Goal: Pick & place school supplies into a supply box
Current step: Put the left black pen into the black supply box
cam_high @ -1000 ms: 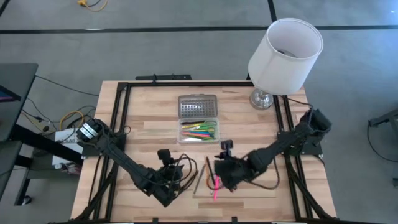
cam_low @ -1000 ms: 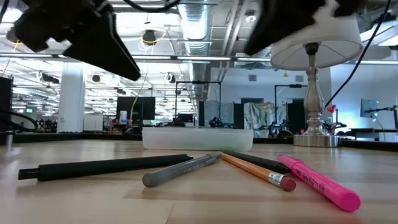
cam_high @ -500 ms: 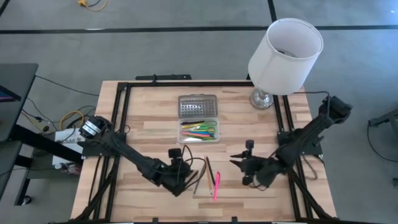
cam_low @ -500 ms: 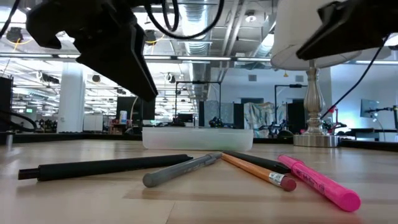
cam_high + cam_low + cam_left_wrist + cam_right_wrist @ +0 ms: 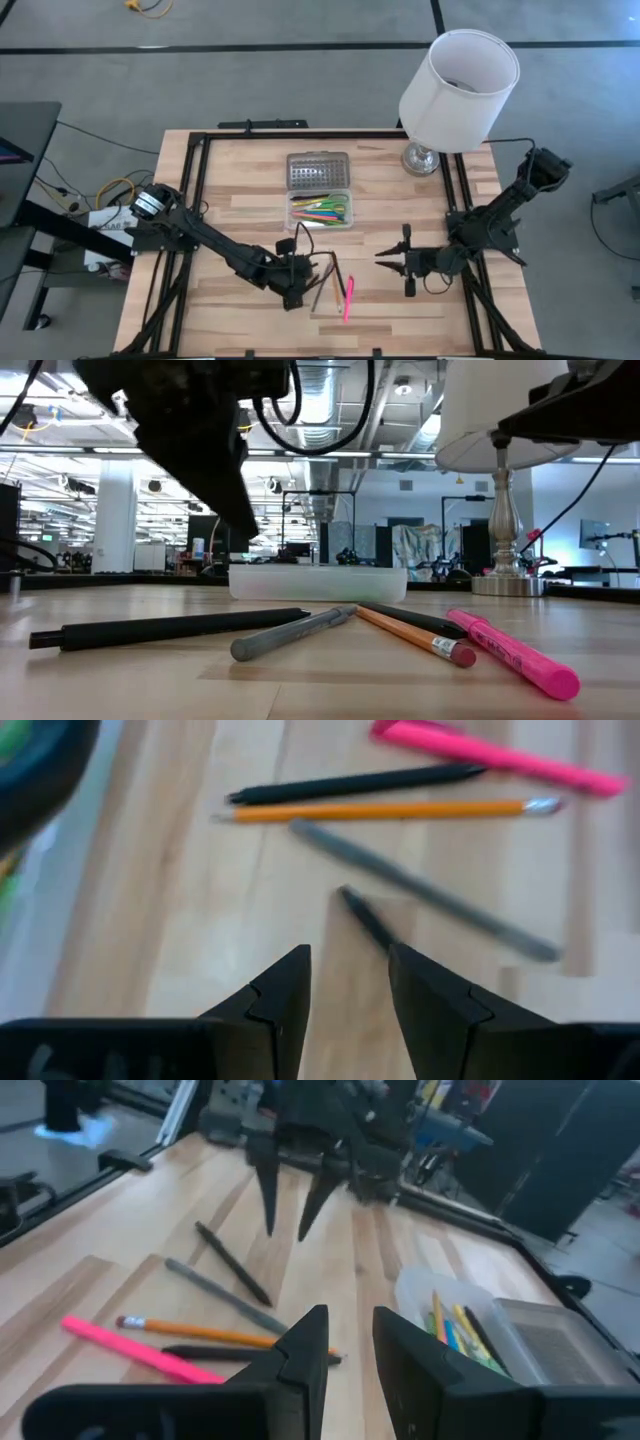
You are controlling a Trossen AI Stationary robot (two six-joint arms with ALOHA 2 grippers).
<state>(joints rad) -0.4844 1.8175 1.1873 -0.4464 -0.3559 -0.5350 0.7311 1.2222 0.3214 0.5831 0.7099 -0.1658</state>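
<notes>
Several loose supplies lie flat on the wood near the table's near edge: a black pen [image 5: 365, 920], a grey pen [image 5: 430, 905], an orange pencil [image 5: 380, 812], a second black pen [image 5: 350, 785] and a pink highlighter [image 5: 347, 298]. The clear supply box [image 5: 320, 214] stands farther back with its ribbed grey lid [image 5: 318, 170] open, and coloured pens lie inside. My left gripper [image 5: 306, 288] hovers open just left of the loose pens, and the first black pen's tip lies ahead of its fingers. My right gripper [image 5: 388, 260] hangs open to the right of the pens, clear of them.
A white-shaded lamp [image 5: 458, 88] stands at the table's far right corner. A black metal frame [image 5: 190, 190] runs along the table's edges. Bare wood lies between the box and the loose pens, and to the left of the left arm.
My right gripper has drawn back from above the loose pens toward the table's right edge. My left gripper has moved right, toward the pens. The pens and the box have stayed where they were.
</notes>
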